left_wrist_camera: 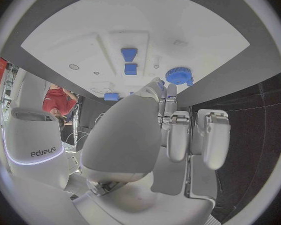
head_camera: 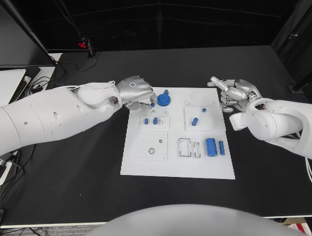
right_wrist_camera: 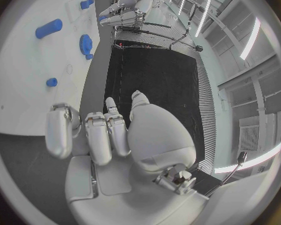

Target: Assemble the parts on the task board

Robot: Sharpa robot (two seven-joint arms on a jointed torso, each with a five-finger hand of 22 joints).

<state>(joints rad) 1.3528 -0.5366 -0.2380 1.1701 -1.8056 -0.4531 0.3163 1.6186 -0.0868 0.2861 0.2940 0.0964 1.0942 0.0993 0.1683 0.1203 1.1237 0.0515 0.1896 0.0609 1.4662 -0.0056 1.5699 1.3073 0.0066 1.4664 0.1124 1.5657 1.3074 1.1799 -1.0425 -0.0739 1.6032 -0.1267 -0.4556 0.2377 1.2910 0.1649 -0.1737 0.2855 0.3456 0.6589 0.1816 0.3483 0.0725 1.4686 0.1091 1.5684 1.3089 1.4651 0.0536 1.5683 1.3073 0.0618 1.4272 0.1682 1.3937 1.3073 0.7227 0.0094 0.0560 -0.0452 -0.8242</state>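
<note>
White task board (head_camera: 177,167) lies mid-frame on the black worktop (head_camera: 70,182). Left hand (head_camera: 133,91) sits at the board's upper left corner, fingers (left_wrist_camera: 178,135) curled down close by the blue gear (head_camera: 163,100); whether they grip anything, cannot tell. Right hand (head_camera: 235,93) hovers just off the board's upper right edge, fingers (right_wrist_camera: 97,135) loosely apart, holding nothing. Judgement: early stage, most parts unseated; left hand seems about to pick or seat a piece near the gear. Next move calls for a clean pinch and upright alignment over a socket. Recesses: two small blue pegs (head_camera: 151,121) stand in the upper-left block; a blue cylinder (head_camera: 210,146) and thin blue pin (head_camera: 221,147) lie at right of centre; the slotted pockets (head_camera: 189,147) beside them look unfilled.
</note>
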